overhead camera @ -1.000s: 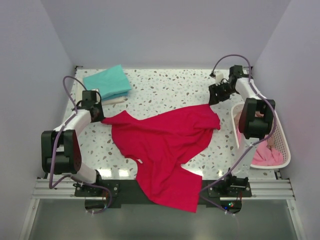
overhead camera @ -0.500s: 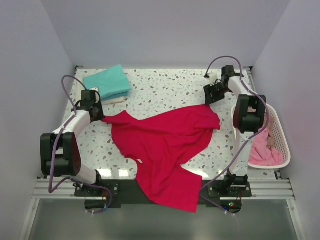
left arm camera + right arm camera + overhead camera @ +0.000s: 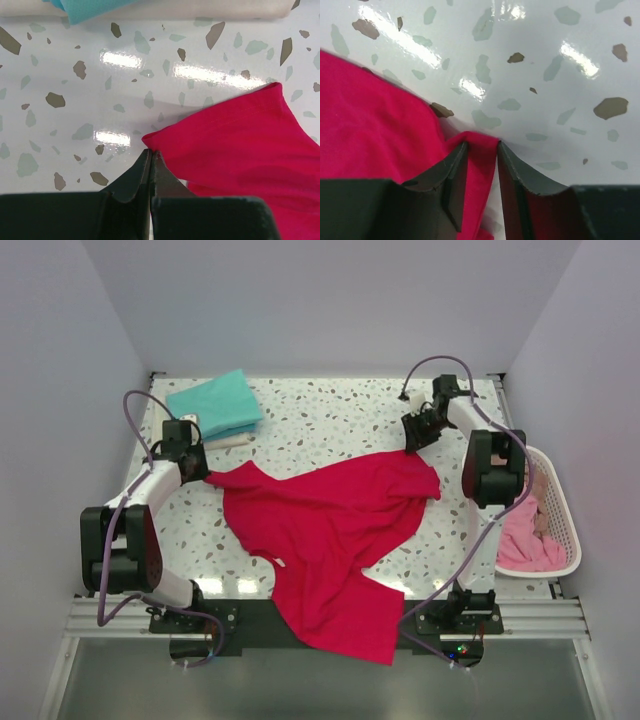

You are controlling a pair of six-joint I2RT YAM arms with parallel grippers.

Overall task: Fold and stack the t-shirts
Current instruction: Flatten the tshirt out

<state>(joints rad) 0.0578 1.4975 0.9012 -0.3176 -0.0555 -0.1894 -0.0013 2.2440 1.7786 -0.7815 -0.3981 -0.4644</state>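
While the left arm sits as it did a second ago, the right arm has shifted slightly inward: its elbow now stands a little closer to the middle of the table [image 3: 330,410], and the right gripper [image 3: 413,440] has come down to the far right corner of the red t-shirt [image 3: 320,525]. The shirt itself lies as before, crumpled and spread open across the middle, with one part hanging over the near edge between the two arm bases.

Seen from the right wrist, the jaws stand a little apart and straddle a raised fold of red cloth. The fold touches the left finger [image 3: 454,172], while a sliver of pale table shows beside the other one, so they are not yet clamped on it.

The left gripper [image 3: 200,470] rests at the tip of the left sleeve. In its wrist view the fingers [image 3: 131,180] are pressed together, with only a thin line between them, nipping the sleeve hem right at their tips.

At the far left lies a folded teal t-shirt [image 3: 215,405] on top of a cream t-shirt [image 3: 232,441], well apart from the red one. The basket [image 3: 570,540] at the right edge holds pink t-shirts [image 3: 520,545].
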